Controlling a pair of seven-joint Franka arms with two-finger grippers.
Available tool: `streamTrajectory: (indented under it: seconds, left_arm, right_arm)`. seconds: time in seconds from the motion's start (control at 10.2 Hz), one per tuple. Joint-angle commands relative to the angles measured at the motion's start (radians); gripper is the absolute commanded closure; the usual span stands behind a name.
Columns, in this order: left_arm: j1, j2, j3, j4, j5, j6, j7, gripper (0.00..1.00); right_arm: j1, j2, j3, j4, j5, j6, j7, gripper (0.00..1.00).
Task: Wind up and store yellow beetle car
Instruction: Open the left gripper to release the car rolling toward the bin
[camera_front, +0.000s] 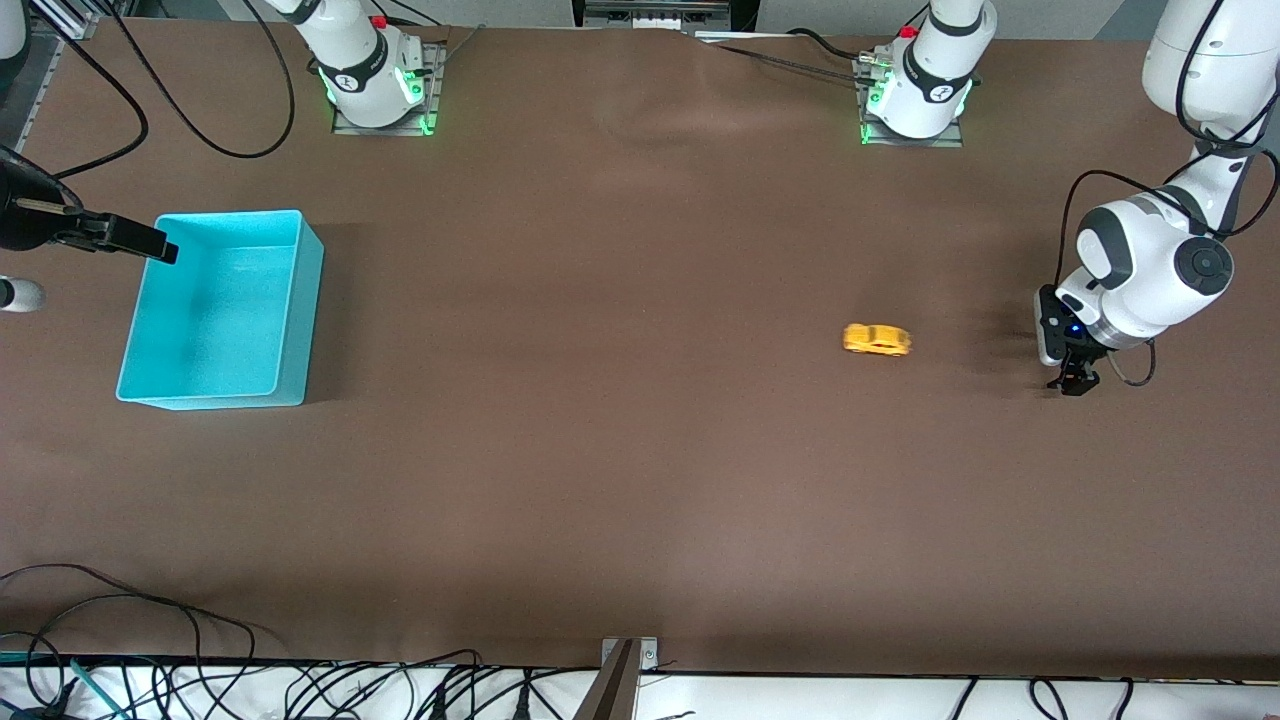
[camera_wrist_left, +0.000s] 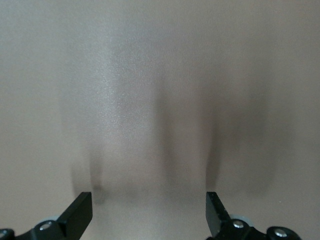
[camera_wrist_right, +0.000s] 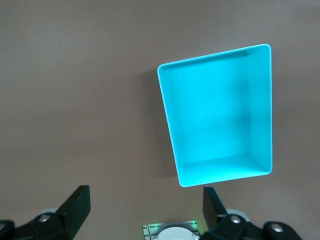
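The yellow beetle car stands on its wheels on the brown table, toward the left arm's end, with nothing touching it. My left gripper hangs low over bare table beside the car, farther toward the left arm's end and well apart from it. In the left wrist view the left gripper is open with only table between its fingers; the car is out of that view. My right gripper is up over the rim of the cyan bin. The right wrist view shows that gripper open and empty, with the bin below it.
The cyan bin holds nothing and sits at the right arm's end of the table. Both arm bases stand along the table's edge farthest from the front camera. Cables lie past the nearest table edge.
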Motion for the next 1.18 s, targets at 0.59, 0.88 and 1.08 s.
streamTrajectory:
  seconds: [0.59, 0.88, 1.08]
  left_arm:
    - [-0.011, -0.123, 0.004, -0.005, -0.033, -0.01, -0.035, 0.0]
    - [-0.02, -0.223, 0.004, -0.006, -0.033, -0.067, -0.037, 0.0]
    - [-0.024, -0.269, 0.004, -0.006, -0.033, -0.083, -0.033, 0.0]
  right_arm:
    - [-0.009, -0.007, -0.02, 0.002, 0.02, -0.008, -0.009, 0.0]
    - [0.003, -0.004, -0.013, 0.002, 0.021, -0.01, -0.008, 0.0]
    - [0.025, 0.022, 0.015, 0.001, 0.021, 0.007, -0.044, 0.0]
